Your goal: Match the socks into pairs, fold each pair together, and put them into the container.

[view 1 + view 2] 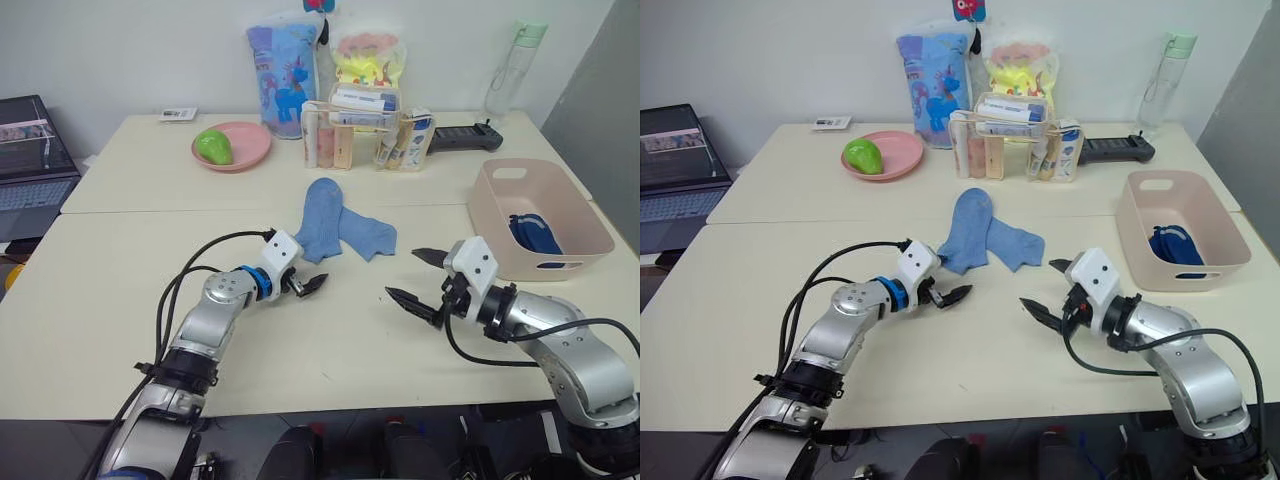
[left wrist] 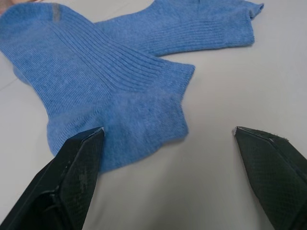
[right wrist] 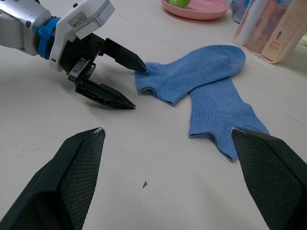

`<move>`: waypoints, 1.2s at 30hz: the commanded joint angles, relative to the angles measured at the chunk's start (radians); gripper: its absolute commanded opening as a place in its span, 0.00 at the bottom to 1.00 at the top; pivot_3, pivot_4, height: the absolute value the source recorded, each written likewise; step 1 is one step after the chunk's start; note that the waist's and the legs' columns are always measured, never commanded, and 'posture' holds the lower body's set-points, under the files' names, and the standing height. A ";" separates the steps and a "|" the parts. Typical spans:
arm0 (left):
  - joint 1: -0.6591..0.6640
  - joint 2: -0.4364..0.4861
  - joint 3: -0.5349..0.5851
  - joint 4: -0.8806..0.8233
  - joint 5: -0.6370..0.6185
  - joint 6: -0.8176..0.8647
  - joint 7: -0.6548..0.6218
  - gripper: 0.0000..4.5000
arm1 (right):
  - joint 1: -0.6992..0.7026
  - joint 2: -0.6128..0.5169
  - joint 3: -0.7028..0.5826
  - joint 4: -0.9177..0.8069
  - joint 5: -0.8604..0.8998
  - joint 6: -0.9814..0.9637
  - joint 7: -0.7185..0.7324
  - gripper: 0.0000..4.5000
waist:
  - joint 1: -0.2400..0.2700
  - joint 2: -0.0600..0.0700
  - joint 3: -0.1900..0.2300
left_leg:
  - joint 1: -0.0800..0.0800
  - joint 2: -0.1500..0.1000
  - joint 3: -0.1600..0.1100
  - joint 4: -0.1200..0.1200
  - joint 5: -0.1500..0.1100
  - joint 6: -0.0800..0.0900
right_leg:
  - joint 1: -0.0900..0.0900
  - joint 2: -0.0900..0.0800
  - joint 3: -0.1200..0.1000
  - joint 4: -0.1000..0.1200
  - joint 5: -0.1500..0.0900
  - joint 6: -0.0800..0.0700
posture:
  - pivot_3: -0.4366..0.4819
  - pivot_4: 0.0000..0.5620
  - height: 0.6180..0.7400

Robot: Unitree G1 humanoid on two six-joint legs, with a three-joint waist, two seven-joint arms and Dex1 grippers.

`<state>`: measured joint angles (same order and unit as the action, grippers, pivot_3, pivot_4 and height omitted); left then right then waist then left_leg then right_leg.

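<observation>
Lying crossed just ahead of the left gripper [image 1: 308, 283], light blue socks [image 1: 340, 230], one finger [image 3: 125, 56] touching a cuff, jaws spread, right gripper [image 1: 418, 279] wide open nearby.

The pale surface [image 1: 120, 300] carries two light blue socks [image 1: 335, 228] crossed near its middle, a pink container [image 1: 590, 243] at the right edge, and a round pink plate [image 1: 250, 150] and bottles [image 1: 350, 140] along the far edge.
</observation>
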<state>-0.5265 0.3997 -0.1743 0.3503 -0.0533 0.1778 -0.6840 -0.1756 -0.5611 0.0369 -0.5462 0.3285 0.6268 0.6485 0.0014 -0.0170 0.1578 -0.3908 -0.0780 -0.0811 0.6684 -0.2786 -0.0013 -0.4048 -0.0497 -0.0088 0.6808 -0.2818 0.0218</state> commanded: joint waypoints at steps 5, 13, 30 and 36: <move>-0.094 -0.039 0.018 0.143 0.025 -0.058 0.030 0.54 | 0.026 0.009 0.007 -0.033 -0.006 -0.019 -0.033 1.00 | -0.001 0.000 0.000 | 0.000 0.000 0.000 0.001 0.000 0.000 | 0.000 0.000 0.000 0.000 0.000 0.000 | 0.48 0.27 1.00; -0.097 -0.034 0.052 0.114 -0.014 -0.015 -0.009 0.01 | 0.019 0.008 0.001 -0.027 -0.004 -0.019 -0.040 1.00 | -0.002 0.000 0.000 | 0.000 0.000 0.000 0.001 0.000 0.000 | -0.001 0.000 0.000 0.000 0.000 0.000 | 0.48 0.27 1.00; 0.134 0.208 -0.007 -0.676 -0.410 0.620 -0.360 0.01 | -0.033 -0.042 -0.068 0.044 0.012 -0.042 -0.018 1.00 | 0.000 0.000 0.000 | -0.001 0.000 -0.001 0.001 0.000 0.000 | 0.000 0.000 0.000 0.000 0.000 0.000 | 0.48 0.27 1.00; 0.106 0.133 -0.118 -0.650 -0.414 0.630 -0.366 0.05 | -0.043 -0.061 -0.092 0.058 0.014 -0.043 -0.013 1.00 | -0.003 0.000 0.000 | -0.001 0.000 0.000 0.000 0.000 0.000 | 0.000 0.000 0.000 0.000 0.000 0.000 | 0.48 0.27 1.00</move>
<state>-0.4020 0.5371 -0.2843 -0.2997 -0.4611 0.8191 -1.0396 -0.2076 -0.6137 -0.0210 -0.4737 0.3341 0.6005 0.6308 -0.0012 -0.0170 0.1578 -0.3915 -0.0775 -0.0815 0.6687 -0.2786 -0.0011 -0.4046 -0.0495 -0.0088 0.6808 -0.2819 0.0218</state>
